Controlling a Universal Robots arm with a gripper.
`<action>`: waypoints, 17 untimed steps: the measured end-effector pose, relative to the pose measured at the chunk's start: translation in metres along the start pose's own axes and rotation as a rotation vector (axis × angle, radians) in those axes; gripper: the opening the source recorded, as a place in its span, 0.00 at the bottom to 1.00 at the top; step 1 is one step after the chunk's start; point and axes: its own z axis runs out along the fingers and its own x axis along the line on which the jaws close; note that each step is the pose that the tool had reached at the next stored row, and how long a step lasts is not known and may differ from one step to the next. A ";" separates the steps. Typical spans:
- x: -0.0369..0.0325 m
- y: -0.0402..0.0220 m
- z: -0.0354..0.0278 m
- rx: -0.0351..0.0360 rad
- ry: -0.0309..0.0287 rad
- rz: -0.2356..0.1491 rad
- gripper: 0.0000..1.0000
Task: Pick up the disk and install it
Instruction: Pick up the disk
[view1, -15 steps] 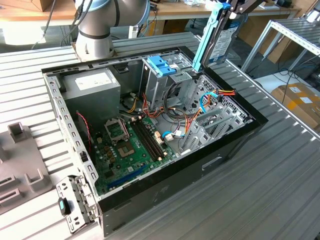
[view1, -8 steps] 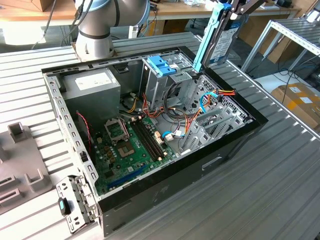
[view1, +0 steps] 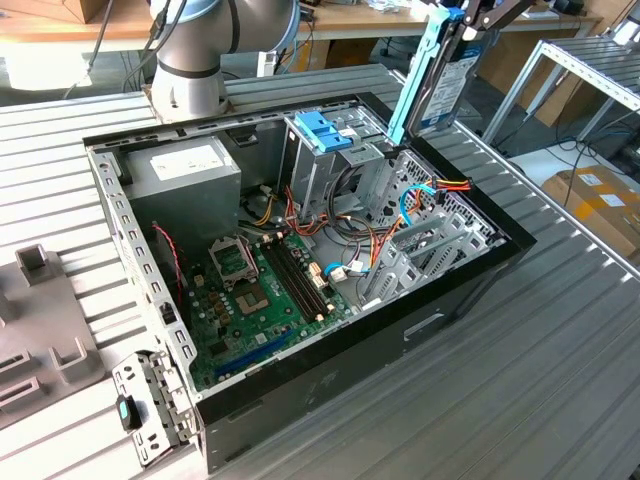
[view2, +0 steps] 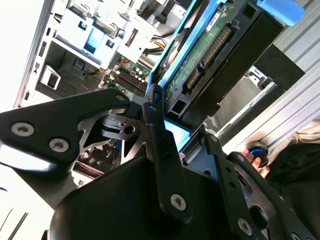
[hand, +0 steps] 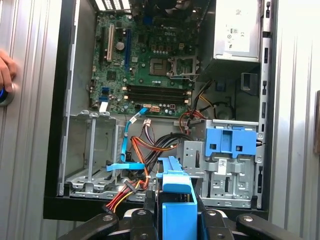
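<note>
open case (view1: 300, 385) nearest, motherboard (view1: 260, 290) exposed | drive cage (view1: 335, 170) behind it | farthest: disk (view1: 447, 85) hanging on edge above the case's far corner, gripper (view1: 468, 30) pinching it | pickup done, install not yet

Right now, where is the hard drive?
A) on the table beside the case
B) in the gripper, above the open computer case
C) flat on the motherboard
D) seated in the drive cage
B: in the exterior view the gripper holds the hard drive on edge above the open computer case.
</note>
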 end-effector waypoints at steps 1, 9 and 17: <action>0.0002 -0.0001 0.0000 0.0000 -0.0001 0.000 0.37; 0.0027 -0.0005 0.0002 0.0000 -0.0001 0.000 0.37; 0.0047 -0.0010 0.0004 0.0000 -0.0001 0.000 0.37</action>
